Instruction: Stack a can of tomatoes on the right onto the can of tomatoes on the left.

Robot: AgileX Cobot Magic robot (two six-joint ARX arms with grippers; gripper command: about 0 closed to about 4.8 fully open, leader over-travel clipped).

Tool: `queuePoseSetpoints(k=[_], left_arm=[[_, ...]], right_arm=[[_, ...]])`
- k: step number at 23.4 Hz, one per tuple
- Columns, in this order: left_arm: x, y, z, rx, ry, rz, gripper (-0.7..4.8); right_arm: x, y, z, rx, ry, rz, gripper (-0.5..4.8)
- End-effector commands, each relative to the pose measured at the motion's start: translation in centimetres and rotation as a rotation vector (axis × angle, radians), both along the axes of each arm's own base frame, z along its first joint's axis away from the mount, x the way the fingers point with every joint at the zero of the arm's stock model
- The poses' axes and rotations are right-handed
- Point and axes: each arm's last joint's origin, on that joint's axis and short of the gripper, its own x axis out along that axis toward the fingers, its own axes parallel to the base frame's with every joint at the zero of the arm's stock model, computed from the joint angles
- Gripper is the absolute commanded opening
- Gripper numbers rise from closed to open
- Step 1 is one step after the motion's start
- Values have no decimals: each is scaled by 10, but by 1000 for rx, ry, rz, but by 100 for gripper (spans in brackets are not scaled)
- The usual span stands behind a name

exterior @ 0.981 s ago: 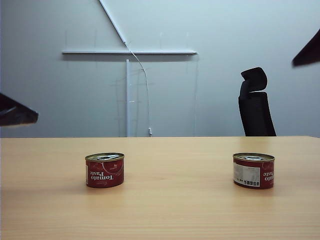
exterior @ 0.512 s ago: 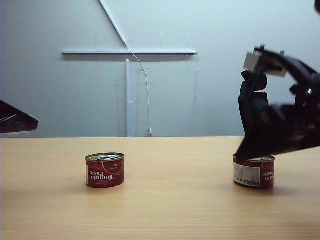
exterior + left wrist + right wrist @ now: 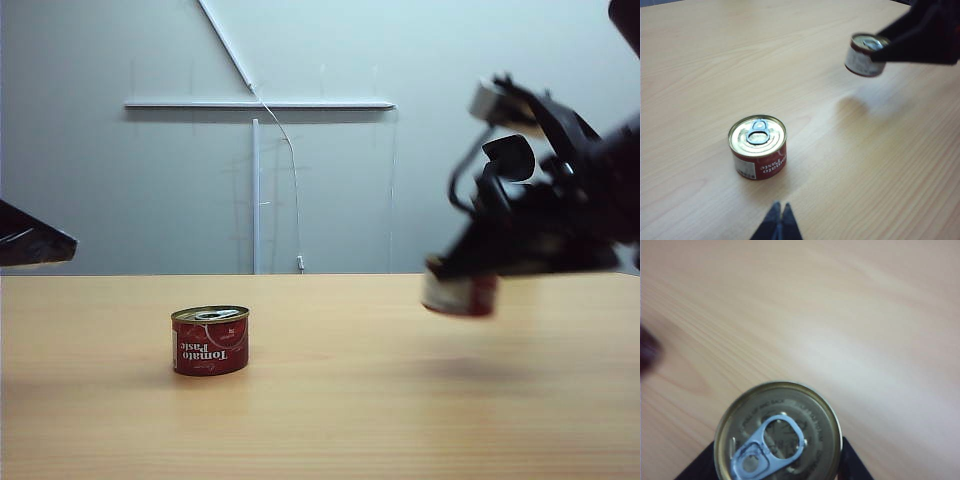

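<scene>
1. The short red tomato-paste can with a white label panel and gold pull-tab lid (image 3: 460,293) hung clear of the pale wooden tabletop (image 3: 330,400), on the right of the exterior view, with its shadow on the wood below it. It looked tilted a little off upright, though blur made that hard to judge.

2. The right claw (image 3: 470,270) was clamped on that can: in the right wrist view dark fingers (image 3: 852,466) sat against both sides of the can's lid (image 3: 777,432).

3. The other short red can, lettered "Tomato Paste" and topped with a gold ring-pull lid (image 3: 210,341), stood upright on the tabletop, well apart from the carried can and to its left in the exterior view. It also sat lower than the carried can.

4. The coming move therefore turned on a sideways carry leftward, ending with the held can's upright axis lined up over the standing can's lid (image 3: 757,136). Any tilt would probably need levelling before lowering.

5. The left claw (image 3: 777,220) hung near the standing can (image 3: 759,147) with its tips pressed together, holding nothing. It was the nearer arm to the target, yet the load was on the right arm.
</scene>
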Motion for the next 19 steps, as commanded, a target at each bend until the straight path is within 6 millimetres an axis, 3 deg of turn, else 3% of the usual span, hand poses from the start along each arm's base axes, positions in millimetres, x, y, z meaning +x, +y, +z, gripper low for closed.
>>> queuePoseSetpoints(k=[1,6,9,16,19], left_arm=[[0,0,2,-4,-15,-1,-2],[0,0,2,-6,-17,-1,-2],[0,0,3,-9,-20,0,-2],[0,0,3,-9,-20,1,-2],[0,0,2,-7,-19,1,-2]], right_arm=[[7,12,22,99,-53,58,17],[10,39,52,171,-101,197,17],[13,60,59,161,-94,255,18],[25,119,48,106,-38,385,18],[31,133,45,98,-25,403,18]])
